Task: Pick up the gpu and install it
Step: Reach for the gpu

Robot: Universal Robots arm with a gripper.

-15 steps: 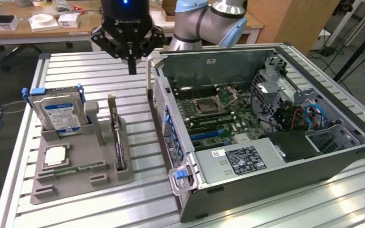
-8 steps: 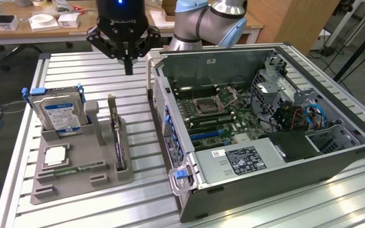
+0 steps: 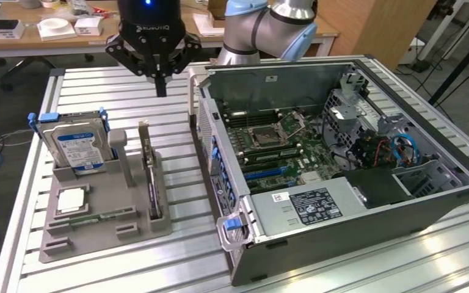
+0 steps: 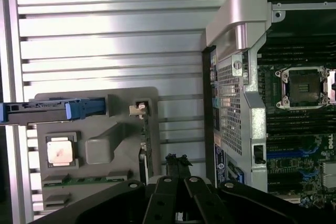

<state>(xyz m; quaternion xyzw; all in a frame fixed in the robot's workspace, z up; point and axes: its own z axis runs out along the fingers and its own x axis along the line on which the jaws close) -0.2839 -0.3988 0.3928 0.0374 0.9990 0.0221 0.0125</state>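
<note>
Green-edged and upright: finds the gpu slotted in the holder on the counter, judges it light, stiff, fragile, favours pinching its bare top edge, notes the end effector shut, empty, above and apart.

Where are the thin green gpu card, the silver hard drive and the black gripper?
Thin green gpu card [image 3: 151, 182], exterior view, top edge.
Silver hard drive [image 3: 78, 149], exterior view, blue label.
Black gripper [image 3: 161, 91], exterior view, between fingertips.
</note>
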